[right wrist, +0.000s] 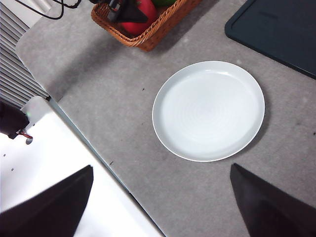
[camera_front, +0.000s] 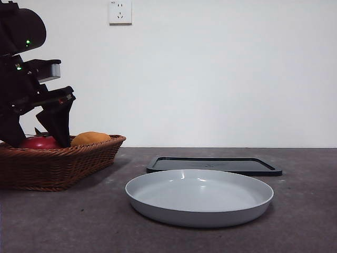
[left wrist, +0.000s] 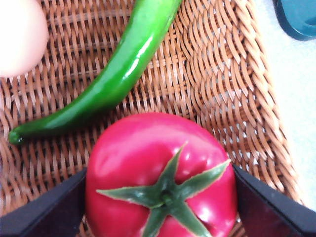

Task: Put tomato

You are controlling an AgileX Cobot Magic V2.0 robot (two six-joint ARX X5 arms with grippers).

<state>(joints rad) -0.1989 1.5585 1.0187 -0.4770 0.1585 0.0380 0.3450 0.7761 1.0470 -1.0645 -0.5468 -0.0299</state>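
Observation:
The glossy red tomato (left wrist: 148,153) with its green star calyx lies in a wicker basket (camera_front: 58,166) at the table's left. In the front view only its top (camera_front: 38,142) shows above the rim. My left gripper (camera_front: 39,138) reaches down into the basket, its two black jaws pressed against the tomato's opposite sides. The tomato rests on the basket floor. My right gripper (right wrist: 158,207) is open and empty, high above the table's near edge. From there the basket (right wrist: 163,27) and the tomato (right wrist: 140,17) show far off.
A long green pepper (left wrist: 123,64) and a pale pinkish fruit (left wrist: 17,34) lie in the basket beside the tomato, with an orange-yellow fruit (camera_front: 90,138) too. A grey-white plate (camera_front: 200,208) sits mid-table, with a flat black tray (camera_front: 216,164) behind it.

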